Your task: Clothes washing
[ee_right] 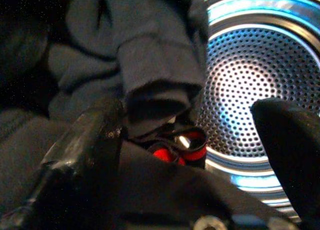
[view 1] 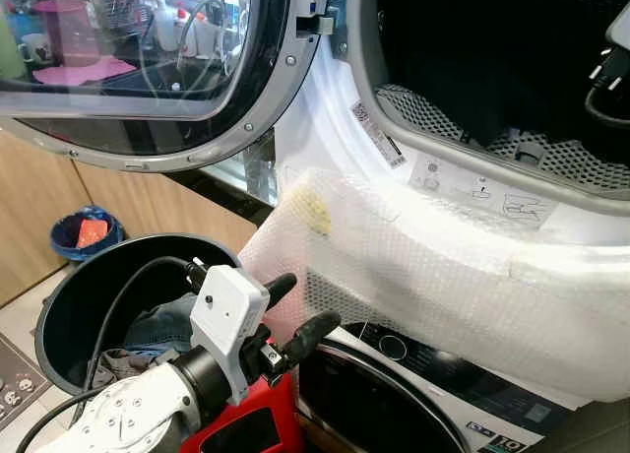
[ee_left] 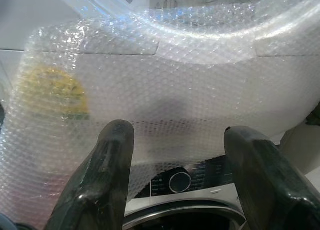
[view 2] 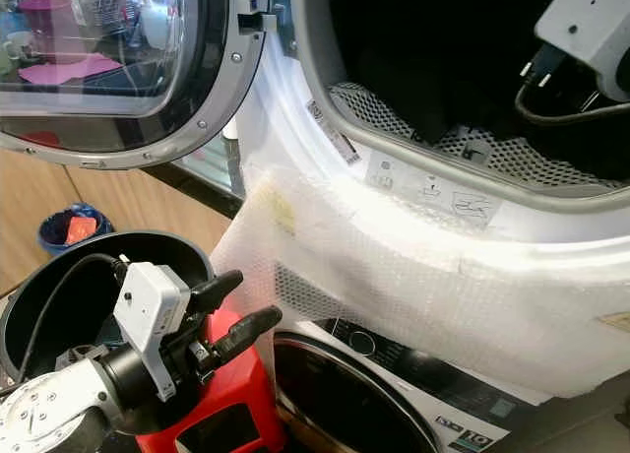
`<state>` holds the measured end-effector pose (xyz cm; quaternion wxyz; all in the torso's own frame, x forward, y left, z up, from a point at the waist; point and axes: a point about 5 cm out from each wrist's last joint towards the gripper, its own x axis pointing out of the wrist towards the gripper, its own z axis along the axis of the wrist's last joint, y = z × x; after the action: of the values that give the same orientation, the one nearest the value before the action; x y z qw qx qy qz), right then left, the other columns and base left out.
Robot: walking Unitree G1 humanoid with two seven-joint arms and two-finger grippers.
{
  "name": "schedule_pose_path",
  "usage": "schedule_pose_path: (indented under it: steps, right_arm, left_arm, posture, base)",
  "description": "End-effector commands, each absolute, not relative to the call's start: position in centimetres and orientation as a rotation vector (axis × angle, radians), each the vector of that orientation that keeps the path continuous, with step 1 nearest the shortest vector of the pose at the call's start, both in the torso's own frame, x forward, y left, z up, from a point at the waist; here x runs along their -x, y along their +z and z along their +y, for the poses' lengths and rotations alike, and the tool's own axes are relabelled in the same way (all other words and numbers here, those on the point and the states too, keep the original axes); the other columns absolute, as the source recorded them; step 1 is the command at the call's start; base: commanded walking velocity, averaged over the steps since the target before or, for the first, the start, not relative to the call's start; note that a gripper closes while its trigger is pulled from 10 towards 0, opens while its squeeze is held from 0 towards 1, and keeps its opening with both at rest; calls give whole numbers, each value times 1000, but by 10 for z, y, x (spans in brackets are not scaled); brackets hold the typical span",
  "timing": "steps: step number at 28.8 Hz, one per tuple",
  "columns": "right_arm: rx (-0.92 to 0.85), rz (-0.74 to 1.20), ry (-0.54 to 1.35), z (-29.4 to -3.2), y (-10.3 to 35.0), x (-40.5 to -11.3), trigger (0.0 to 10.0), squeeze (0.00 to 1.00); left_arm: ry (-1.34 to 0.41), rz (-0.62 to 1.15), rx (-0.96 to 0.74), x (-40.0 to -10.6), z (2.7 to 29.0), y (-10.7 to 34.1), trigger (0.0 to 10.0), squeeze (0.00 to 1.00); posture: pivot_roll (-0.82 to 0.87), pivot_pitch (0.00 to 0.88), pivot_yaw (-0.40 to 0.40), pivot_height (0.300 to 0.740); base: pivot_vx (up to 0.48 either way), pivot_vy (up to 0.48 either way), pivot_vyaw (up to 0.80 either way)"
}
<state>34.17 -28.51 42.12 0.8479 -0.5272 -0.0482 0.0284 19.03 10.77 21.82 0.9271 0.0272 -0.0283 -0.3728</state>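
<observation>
Left gripper (view 1: 300,310) hangs low in front of the stacked machines, its two long black fingers (ee_left: 107,180) spread apart and holding nothing, pointed at the sheet of clear bubble wrap (view 1: 433,276) draped over the lower front of the upper white front-loading washing machine (view 1: 335,128). Just behind and below this gripper sits the dark round plastic laundry basket (view 1: 59,305), with blue-grey clothes (view 1: 162,325) lying in its bottom; the basket rests beside a red plastic stool (view 1: 261,419) directly under the wrist. Beyond the fingertips, under the bubble wrap's hem, the control dial and black panel of the lower washing machine (ee_left: 180,182) are visible. Right gripper (ee_right: 200,155) is up inside the open drum of the upper machine, fingers parted, not closed on anything; whether a finger touches cloth cannot be told. Dark grey clothes (ee_right: 125,65) are heaped immediately ahead of and beneath it, with a small red-and-black item (ee_right: 175,147) between the fingers' line, and the perforated steel drum wall (ee_right: 250,75) behind. Round glass door (view 1: 138,69) stands swung open, up and to the left of the left gripper. Small blue bin (view 1: 84,234) sits on the floor beyond the basket, by wooden cabinets.
</observation>
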Motion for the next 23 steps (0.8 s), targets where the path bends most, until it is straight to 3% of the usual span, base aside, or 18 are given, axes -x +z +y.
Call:
schedule_pose_path:
  steps: [1, 5, 8, 14, 18, 23]
  right_arm:
    - [1080, -150, 46, -285, 429, -335, 10000, 0]
    - [1009, -229, 39, -281, 435, -333, 10000, 0]
    - [858, -300, 52, -276, 439, -329, 10000, 0]
    - [533, -375, 314, -236, 421, -320, 10000, 0]
    - [531, -371, 430, -212, 397, -314, 10000, 0]
    - [514, -346, 419, -195, 371, -312, 10000, 0]
  left_arm:
    - [-771, -63, -55, -190, 108, 220, 10000, 0]
    - [-768, -64, -54, -191, 107, 220, 10000, 0]
    - [-766, -64, -52, -191, 107, 220, 10000, 0]
    - [-763, -62, -45, -190, 107, 219, 10000, 0]
    - [-763, -62, -40, -190, 107, 218, 10000, 0]
    - [-767, -67, -49, -193, 106, 218, 10000, 0]
  posture:
    - [89, 34, -72, 740]
    - [92, 35, -76, 740]
    - [92, 38, -80, 740]
    - [85, 39, -83, 740]
    - [70, 41, -85, 740]
    - [66, 32, -84, 740]
  base:
    - [0, 0, 0]
    - [0, 0, 0]
    - [0, 0, 0]
    - [0, 0, 0]
    - [0, 0, 0]
    - [0, 0, 0]
